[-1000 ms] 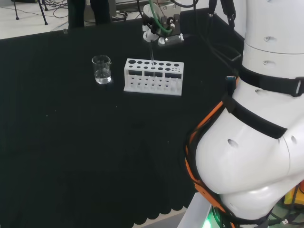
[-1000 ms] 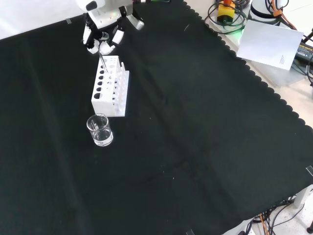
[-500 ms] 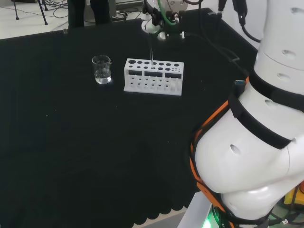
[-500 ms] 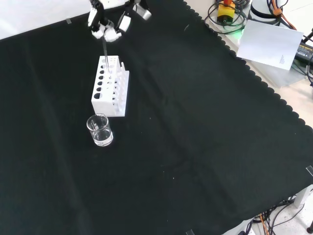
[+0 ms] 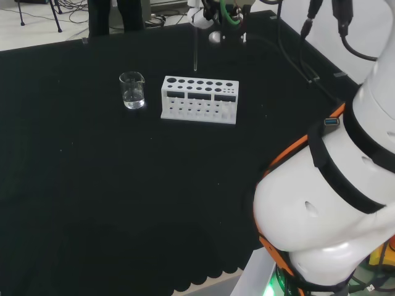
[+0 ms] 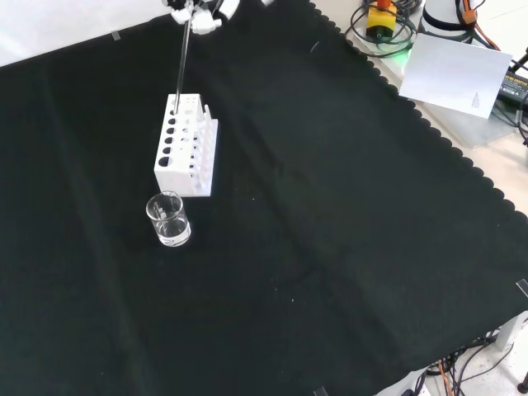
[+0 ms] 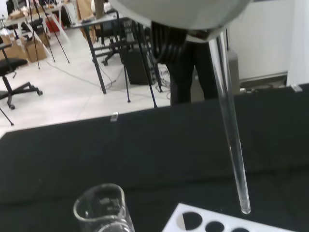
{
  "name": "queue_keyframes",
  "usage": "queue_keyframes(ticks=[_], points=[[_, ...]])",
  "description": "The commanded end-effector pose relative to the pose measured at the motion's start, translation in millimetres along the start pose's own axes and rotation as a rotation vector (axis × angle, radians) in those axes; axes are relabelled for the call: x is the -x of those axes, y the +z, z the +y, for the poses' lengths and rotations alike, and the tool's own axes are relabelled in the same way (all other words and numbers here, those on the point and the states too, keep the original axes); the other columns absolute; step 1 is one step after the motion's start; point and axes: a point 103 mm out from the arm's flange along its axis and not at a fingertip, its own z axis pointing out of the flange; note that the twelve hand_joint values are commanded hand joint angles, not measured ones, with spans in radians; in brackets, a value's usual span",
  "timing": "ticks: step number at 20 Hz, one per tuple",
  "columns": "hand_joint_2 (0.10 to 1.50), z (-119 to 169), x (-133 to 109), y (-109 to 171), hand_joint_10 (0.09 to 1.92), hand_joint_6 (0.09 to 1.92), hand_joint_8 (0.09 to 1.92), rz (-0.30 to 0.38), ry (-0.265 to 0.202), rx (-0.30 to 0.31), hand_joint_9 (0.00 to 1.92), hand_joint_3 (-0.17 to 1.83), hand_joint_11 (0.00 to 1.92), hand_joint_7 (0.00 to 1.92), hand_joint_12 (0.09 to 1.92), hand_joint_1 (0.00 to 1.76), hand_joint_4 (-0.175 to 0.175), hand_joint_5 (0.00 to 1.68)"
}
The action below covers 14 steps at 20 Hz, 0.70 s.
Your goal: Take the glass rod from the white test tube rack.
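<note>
The white test tube rack stands on the black cloth, its row of round holes facing up. The thin glass rod hangs almost upright over the rack, and its lower tip is just clear of the rack's top. At the head view's top edge, the hand is shut on the rod's upper end. The front view has the hand at the top edge, with the rod slanting down toward the rack's far end. In the wrist view the rod ends a little above the rack.
A small glass beaker holding a little clear liquid stands beside the rack. The arm's white links take up the head view's right. Papers and cables lie beyond the cloth's scalloped edge.
The hand has risen with the glass rod. The rod's tip has come up out of the rack's hole and now hangs above it. Rack and beaker have not moved.
</note>
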Motion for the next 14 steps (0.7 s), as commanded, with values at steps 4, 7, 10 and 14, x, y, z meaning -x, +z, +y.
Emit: queue_keyframes(ticks=[4, 7, 10, 14], points=[[0.64, -9.4, -28.6, -15.3, 0.78, 0.95, 1.28, -0.031, -0.027, -0.005, 1.71, 0.9, 1.73, 1.15, 0.62, 1.3, -0.175, 1.03], [0.63, -10.3, -35.2, -16.7, 0.78, 0.95, 1.28, -0.034, -0.048, -0.011, 1.71, 0.9, 1.73, 1.15, 0.62, 1.3, -0.175, 1.03], [0.63, -11.3, -41.0, -18.5, 0.78, 0.94, 1.28, -0.048, -0.072, -0.016, 1.71, 0.9, 1.73, 1.15, 0.62, 1.3, -0.175, 1.03], [0.63, -9.1, -45.9, -19.9, 0.78, 0.94, 1.28, -0.049, -0.086, -0.021, 1.72, 0.9, 1.74, 1.15, 0.62, 1.3, -0.175, 1.03]])
